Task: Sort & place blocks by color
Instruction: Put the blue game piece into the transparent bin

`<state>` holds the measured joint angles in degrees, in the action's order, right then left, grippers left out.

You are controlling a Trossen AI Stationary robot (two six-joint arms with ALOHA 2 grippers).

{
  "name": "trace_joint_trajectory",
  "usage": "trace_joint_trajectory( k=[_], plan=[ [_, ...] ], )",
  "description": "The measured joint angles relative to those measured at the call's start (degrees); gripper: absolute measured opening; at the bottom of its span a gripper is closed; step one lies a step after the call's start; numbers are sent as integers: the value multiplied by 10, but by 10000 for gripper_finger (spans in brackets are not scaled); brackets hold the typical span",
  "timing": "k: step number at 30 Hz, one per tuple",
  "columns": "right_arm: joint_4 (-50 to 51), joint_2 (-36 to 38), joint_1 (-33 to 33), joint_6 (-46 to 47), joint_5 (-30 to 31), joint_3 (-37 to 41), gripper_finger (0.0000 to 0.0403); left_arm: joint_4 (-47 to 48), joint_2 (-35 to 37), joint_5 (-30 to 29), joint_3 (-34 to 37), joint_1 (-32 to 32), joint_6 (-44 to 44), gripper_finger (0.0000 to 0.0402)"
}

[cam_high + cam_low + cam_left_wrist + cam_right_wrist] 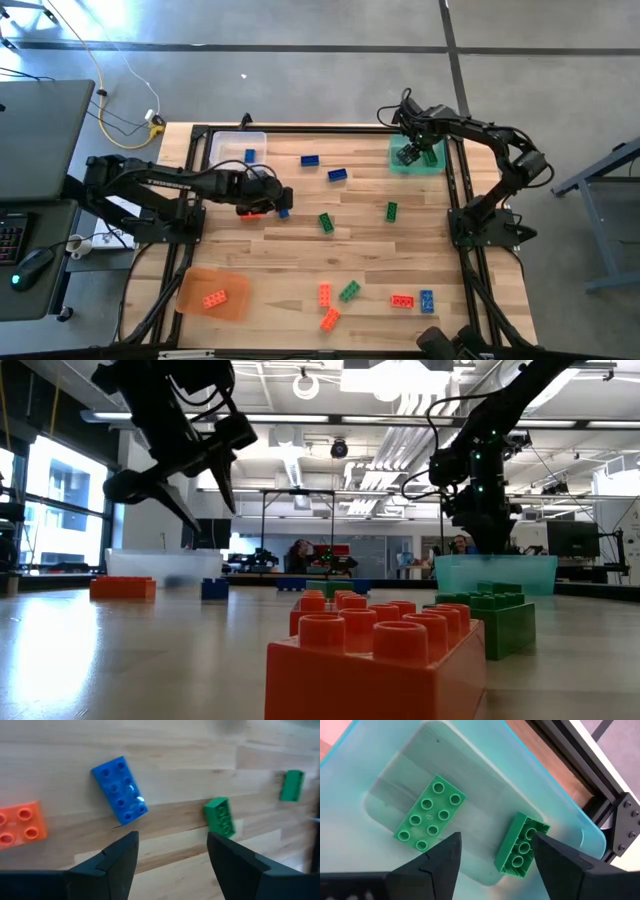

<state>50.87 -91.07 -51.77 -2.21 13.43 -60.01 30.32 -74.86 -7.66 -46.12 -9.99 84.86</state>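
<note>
My left gripper (272, 200) (172, 851) hangs open above the table, touching nothing. Just ahead of it a blue block (120, 790) and an orange block (20, 822) lie flat on the wood, studs up; a green block (220, 816) lies farther right. My right gripper (410, 152) (495, 854) is open and empty over the green tray (380, 755). In that tray one green block (431, 812) lies studs up and a second (522, 845) lies upside down. The clear tray (225, 140) holds a blue block (249, 155). The orange tray (190, 285) holds an orange block (213, 298).
Loose blocks lie scattered on the table: blue (310, 159) (337, 174) (427, 300), green (326, 222) (391, 210) (349, 291), orange (325, 294) (330, 318) (402, 300). A black frame (455, 190) rims the table. The low view shows an orange block (375, 665) close to the camera.
</note>
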Motion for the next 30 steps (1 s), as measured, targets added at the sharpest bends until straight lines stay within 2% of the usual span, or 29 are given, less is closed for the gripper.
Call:
trace_joint_trajectory(
  k=[11, 20, 30],
  plan=[
    [-9, 0, 0, -9, -1, 0, 229, 77, -22, -7, -71, -47, -8, 225],
    [-11, 0, 0, -21, -3, 0, 229, 70, -95, 8, -76, -62, 15, 207],
    [-25, 0, 0, -32, -3, 0, 229, 36, -142, 15, -76, -57, 32, 202]
  ],
)
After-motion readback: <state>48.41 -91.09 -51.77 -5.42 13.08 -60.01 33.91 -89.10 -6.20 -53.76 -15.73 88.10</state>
